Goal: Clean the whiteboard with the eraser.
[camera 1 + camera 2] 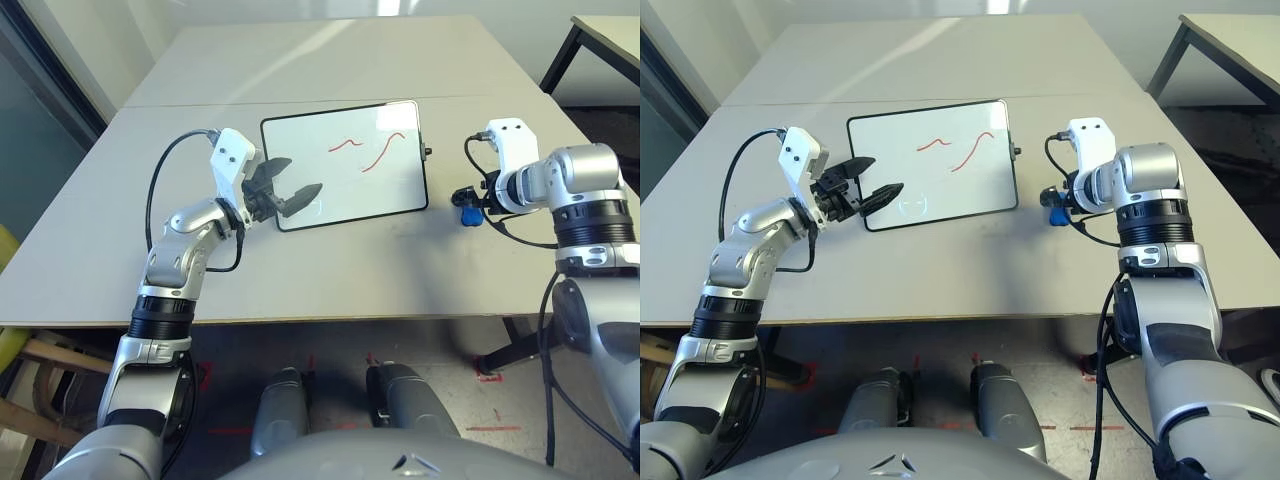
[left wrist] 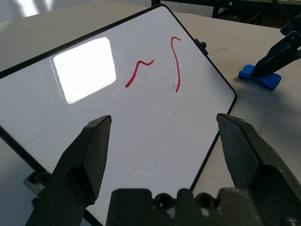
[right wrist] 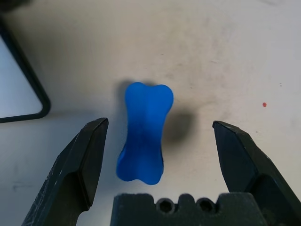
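You have before you a white whiteboard [image 1: 345, 165] with thin black frame and two red squiggles [image 1: 377, 155], a bright blue eraser [image 3: 143, 132], a pale grey table [image 1: 330, 270], and black fingers [image 2: 89, 155] on silver forearms [image 1: 185, 245].

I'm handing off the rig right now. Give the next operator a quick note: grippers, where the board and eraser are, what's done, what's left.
Right gripper: open, straddling the eraser, which lies on the table just right of the whiteboard; not gripped yet.
Left gripper: open, over the whiteboard's near-left corner, holding nothing.
Done: right arm lined up on the eraser.
Left: close on the eraser, lift it, wipe off the two red marks.
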Robot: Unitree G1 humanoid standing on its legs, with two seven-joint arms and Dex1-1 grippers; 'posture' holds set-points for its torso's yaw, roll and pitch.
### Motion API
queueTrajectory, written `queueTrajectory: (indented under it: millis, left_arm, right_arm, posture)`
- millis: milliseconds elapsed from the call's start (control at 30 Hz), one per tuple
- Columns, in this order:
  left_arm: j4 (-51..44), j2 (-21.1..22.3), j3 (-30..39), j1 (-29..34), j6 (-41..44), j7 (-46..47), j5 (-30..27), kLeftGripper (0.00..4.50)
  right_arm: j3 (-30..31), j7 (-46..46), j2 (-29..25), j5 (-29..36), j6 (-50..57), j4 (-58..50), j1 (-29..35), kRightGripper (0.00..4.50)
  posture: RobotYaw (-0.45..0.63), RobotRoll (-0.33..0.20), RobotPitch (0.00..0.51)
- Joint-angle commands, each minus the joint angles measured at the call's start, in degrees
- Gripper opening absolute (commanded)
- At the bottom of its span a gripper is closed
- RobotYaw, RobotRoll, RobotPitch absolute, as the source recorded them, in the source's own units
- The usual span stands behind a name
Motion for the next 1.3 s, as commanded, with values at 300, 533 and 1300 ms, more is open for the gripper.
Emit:
queueTrajectory:
  millis: [300,533,1300]
  left_arm:
    - [-0.4,-0.1,-0.7,0.1,0.1,0.4,0.7,4.5]
    - [-0.3,-0.1,-0.7,0.1,0.0,0.4,0.8,4.5]
    - [0.7,0.1,-1.0,-0.8,-0.4,0.1,0.9,4.5]
  right_arm:
    - [-0.1,-1.9,2.6,-1.5,-5.0,6.5,0.3,4.47]
    - [0.3,-1.9,2.8,-1.6,-5.5,7.1,1.2,4.06]
    - [14.6,14.7,-6.9,-2.5,-13.7,-13.2,2.5,0.21]
  posture:
    - [-0.11,0.0,0.053]
    - [-0.11,0.0,0.054]
    - [-0.12,0.0,0.052]
